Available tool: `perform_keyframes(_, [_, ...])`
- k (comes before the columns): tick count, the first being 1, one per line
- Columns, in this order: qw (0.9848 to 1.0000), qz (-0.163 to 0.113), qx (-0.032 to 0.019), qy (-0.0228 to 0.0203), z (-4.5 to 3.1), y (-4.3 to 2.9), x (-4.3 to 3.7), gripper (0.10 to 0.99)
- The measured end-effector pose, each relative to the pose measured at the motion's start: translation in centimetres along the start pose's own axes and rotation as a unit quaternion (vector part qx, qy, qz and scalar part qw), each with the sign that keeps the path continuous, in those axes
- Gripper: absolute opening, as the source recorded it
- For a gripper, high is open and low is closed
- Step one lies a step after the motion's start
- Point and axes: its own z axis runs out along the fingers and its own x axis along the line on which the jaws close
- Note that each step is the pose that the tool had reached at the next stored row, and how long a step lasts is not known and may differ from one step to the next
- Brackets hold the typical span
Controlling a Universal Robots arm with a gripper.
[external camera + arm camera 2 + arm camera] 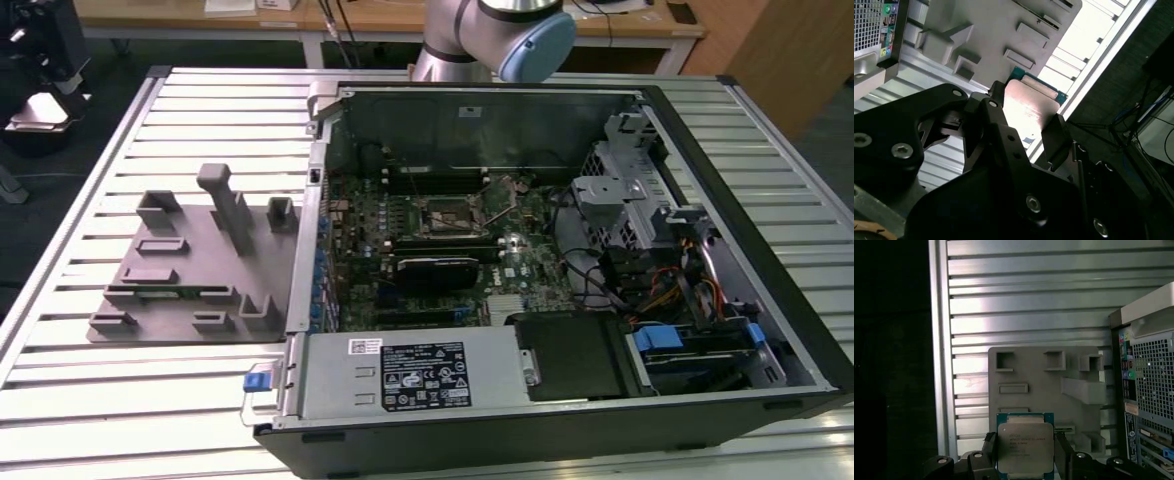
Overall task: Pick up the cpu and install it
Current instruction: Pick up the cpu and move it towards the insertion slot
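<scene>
Cpu (1025, 440) sits clenched in our claw (1025, 450), over the grey tray (1044, 385); computer case (561, 250) at the tray's three o'clock in the exterior view.

A computer case (534, 440) is lying on a slatted metal table (200, 110) with its open side facing up. A motherboard (400, 230) is sitting flat on the case floor, and a square socket (451, 211) is showing near its middle. A labelled power supply (400, 375) is occupying the near edge, with a blue latch (258, 380) just beside it. A drive cage (627, 190) and cables (667, 290) are filling the exterior view's right side. A grey fixture (174, 270) with slots and posts is resting on the table, just beside the case at the exterior view's left. A robot arm (494, 35) is rising behind the far wall.
</scene>
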Motion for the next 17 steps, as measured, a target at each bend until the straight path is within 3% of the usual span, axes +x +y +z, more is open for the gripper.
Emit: perform_keyframes(17, [1.0000, 0.000, 0.0001, 0.0015, 0.10, 0.27, -3.53, 0.541])
